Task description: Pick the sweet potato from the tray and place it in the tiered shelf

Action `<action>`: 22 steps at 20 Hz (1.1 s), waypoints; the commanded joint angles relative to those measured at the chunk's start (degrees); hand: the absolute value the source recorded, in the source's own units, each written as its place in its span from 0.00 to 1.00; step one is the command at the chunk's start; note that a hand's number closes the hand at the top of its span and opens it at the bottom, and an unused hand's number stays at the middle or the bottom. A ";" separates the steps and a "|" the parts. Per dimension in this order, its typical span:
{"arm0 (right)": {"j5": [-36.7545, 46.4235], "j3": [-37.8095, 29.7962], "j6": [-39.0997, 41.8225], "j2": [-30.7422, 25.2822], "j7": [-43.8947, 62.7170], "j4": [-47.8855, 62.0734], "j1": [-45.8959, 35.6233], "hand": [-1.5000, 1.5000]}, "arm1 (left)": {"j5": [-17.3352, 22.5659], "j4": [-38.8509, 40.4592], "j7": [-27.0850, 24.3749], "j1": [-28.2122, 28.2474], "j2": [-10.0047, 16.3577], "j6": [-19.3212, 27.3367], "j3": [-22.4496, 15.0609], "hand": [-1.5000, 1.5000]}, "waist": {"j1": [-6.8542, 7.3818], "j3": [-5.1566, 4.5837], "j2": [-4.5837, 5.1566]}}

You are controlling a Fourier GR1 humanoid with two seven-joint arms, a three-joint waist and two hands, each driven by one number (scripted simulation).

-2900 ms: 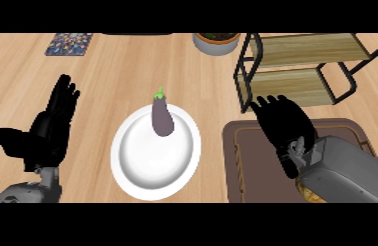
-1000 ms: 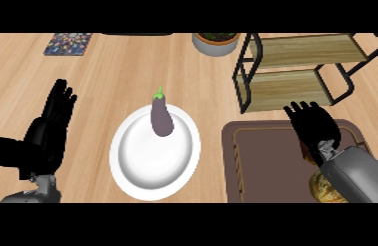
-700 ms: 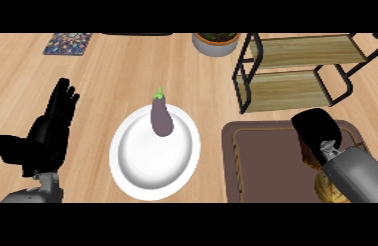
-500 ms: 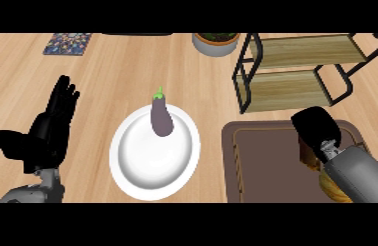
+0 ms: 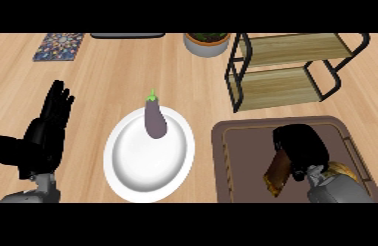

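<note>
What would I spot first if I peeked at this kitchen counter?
The purple eggplant lying at the top of the big white plate in the middle jumps out first. Next, at the right, the black right hand curls round a brown sweet potato on the brown tray, just below the wooden tiered shelf. The left hand rests open at the left edge.

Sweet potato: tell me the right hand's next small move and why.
Probably raise the right hand a little: its fingers curl round the sweet potato, which lies in the tray, and the tiered shelf stands beyond it.
</note>
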 commanded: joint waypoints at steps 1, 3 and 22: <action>-6.35 -2.48 -5.29 6.42 -0.42 -5.50 6.38 1.00 | 1.28 -1.56 1.84 -0.60 1.45 -1.10 1.23 0.50 | 0.47 1.33 0.63; -7.65 -1.65 -3.59 8.77 1.92 -11.08 8.16 1.00 | -0.56 -1.39 0.83 0.52 -1.05 0.31 -1.34 0.50 | 0.63 1.24 0.64; -19.59 -24.06 7.35 11.98 29.65 -52.40 -2.39 1.00 | -0.42 -1.23 2.48 -2.02 0.84 -1.96 0.81 0.50 | 1.99 1.22 1.00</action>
